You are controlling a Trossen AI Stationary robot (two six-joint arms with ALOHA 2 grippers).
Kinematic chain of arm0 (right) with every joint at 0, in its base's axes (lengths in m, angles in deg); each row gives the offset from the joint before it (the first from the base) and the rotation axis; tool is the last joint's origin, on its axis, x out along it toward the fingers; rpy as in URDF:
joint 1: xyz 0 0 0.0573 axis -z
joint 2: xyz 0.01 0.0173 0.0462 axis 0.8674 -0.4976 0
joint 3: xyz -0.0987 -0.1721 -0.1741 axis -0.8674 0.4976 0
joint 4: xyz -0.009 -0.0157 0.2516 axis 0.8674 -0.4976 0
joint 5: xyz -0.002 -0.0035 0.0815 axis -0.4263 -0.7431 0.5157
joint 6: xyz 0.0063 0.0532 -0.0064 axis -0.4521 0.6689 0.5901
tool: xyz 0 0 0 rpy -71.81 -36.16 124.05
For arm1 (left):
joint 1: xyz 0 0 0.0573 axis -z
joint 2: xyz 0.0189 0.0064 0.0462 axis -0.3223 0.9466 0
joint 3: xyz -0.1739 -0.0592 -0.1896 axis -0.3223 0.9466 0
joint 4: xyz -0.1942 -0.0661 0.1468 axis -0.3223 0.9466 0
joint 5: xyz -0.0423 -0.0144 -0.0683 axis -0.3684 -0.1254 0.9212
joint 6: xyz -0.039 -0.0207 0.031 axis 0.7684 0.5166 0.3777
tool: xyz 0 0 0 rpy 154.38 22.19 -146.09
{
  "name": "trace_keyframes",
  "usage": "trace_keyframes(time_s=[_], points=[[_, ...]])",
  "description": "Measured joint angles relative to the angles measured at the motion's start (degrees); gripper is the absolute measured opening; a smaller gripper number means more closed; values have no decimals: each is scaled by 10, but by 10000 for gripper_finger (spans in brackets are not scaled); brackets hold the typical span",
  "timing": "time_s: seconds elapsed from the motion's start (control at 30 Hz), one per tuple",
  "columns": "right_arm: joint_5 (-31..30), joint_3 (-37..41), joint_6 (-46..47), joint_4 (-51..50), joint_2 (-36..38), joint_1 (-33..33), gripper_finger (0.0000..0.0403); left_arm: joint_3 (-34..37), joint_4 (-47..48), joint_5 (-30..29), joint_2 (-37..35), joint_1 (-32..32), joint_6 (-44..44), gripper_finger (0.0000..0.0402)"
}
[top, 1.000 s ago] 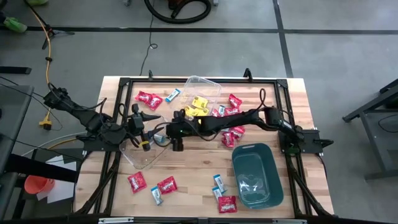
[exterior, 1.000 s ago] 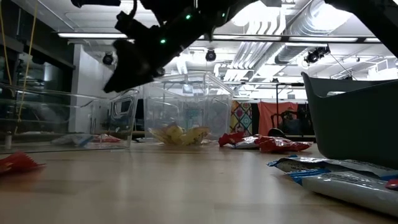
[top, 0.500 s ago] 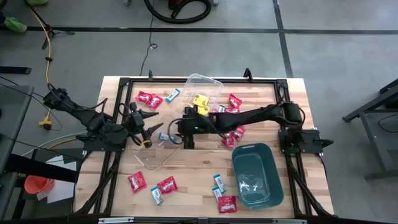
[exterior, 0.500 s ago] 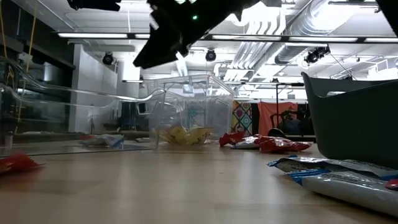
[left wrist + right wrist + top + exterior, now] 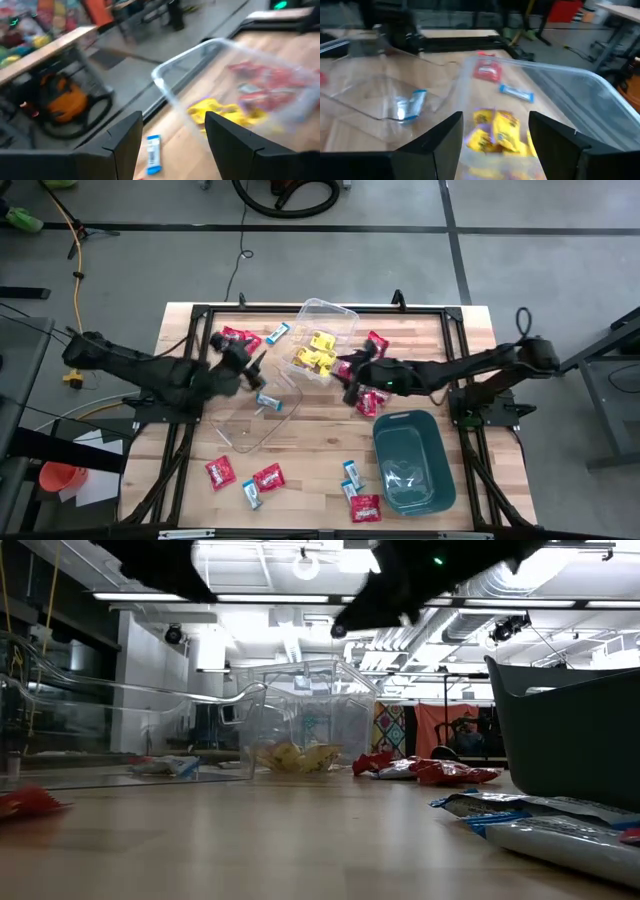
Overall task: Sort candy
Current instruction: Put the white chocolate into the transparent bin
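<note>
While both arms hang above the wooden table [image 5: 300, 442]:
Teal bin [image 5: 412, 462]: one, smooth rounded plastic, near the right arm.
Clear tubs: two, thin see-through plastic; one [image 5: 323, 332] holds yellow candy [image 5: 315, 350], the other [image 5: 252, 412] one blue-and-white packet [image 5: 270, 402].
Loose candy: flat crinkled red and blue-white packets scattered around.
Left gripper [image 5: 255, 366]: spread apart, empty, between the tubs.
Right gripper [image 5: 352, 383]: spread apart, empty, over red packets [image 5: 368, 400].
</note>
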Motion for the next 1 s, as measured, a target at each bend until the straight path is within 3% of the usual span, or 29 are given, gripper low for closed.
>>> trace_keyframes(time_s=[0.23, 0.37, 0.47, 0.53, 0.63, 1.0], points=[[-4, 77, 11, 75, 73, 0, 222, -41, -12, 259, 12, -303, -75, 200], [1, 77, 11, 78, 72, 0, 222, -45, -33, 504, 15, -502, -52, 200], [14, 77, 22, 70, 68, 0, 222, -45, -23, 674, 42, -609, -20, 200], [20, 77, 25, 70, 68, 0, 222, -45, -15, 705, 70, -645, -1, 200], [20, 77, 26, 73, 68, 0, 222, -45, -14, 703, 125, -663, 7, 199], [24, 76, 24, 59, 68, 0, 222, -45, -73, 704, 326, -635, 3, 199]])
